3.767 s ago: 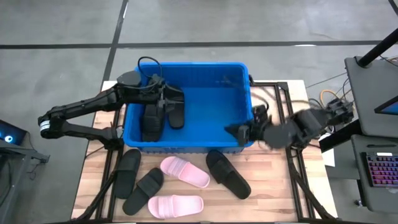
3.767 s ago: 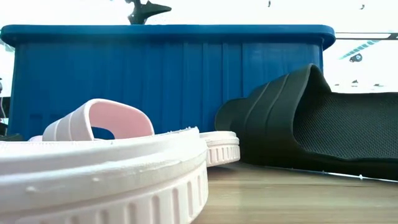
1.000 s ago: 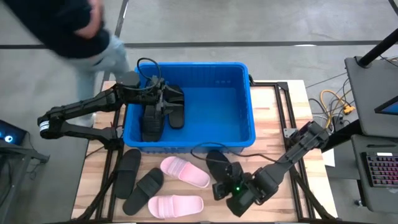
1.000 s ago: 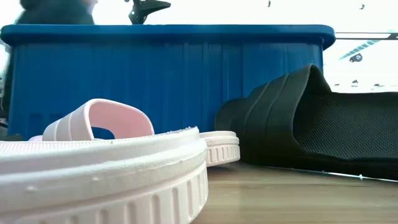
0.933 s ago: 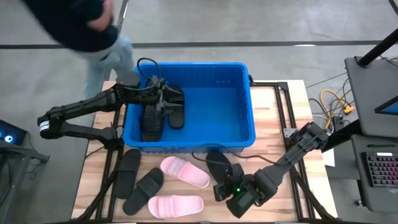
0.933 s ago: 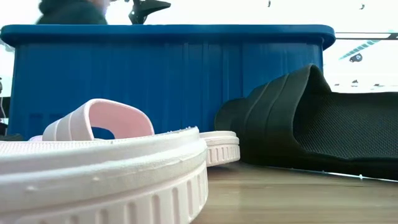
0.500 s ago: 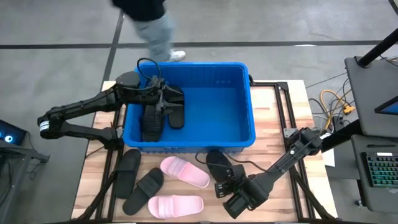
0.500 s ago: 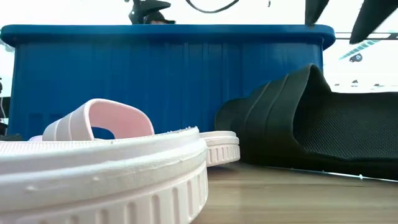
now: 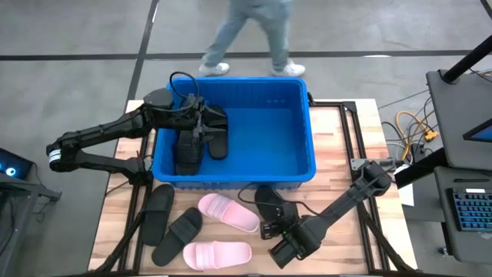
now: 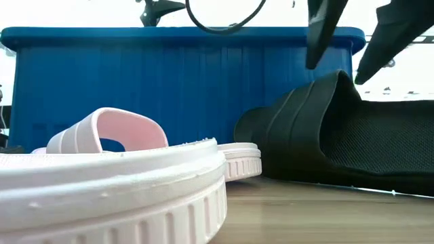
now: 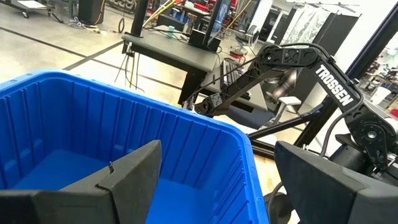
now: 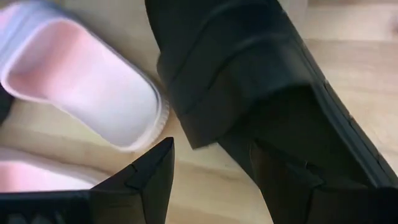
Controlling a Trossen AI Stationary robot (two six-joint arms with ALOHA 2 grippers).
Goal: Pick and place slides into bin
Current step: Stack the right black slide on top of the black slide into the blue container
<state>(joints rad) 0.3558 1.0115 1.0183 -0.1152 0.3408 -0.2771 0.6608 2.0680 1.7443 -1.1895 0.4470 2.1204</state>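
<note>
**Right Tool Positioned Over Black Slide at Lower Centre; Left Tool Inside Bin**

The right tool [image 9: 270, 228] was located at the lower centre of the high view, directly over the black slide [image 9: 275, 213] lying on the wooden tabletop [image 9: 338, 161] just below the bin [image 9: 307, 127]. Its fingers stood wide apart. In the right wrist view the two fingers [image 12: 152, 171] flanked the strap end of this slide [image 12: 249, 81], and no contact was confirmed. In the low view the fingers [image 10: 324, 30] hung just above the strap of the slide [image 10: 319, 129].

The left tool [image 9: 201, 127] was located inside the bin at its left side, in the upper left-centre of the frame. Its fingers [image 11: 134, 171] stood wide apart and held nothing. Two black slides [image 9: 201, 142] lay in the bin beneath it.

Four further slides lay on the tabletop at the lower left of the high view: two black slides [image 9: 165, 223] side by side, one pink slide [image 9: 228, 212] to their right, and a second pink slide [image 9: 217, 255] below them.

A person's legs [image 9: 250, 35] were visible on the floor at the upper centre, beyond the bin.
</note>
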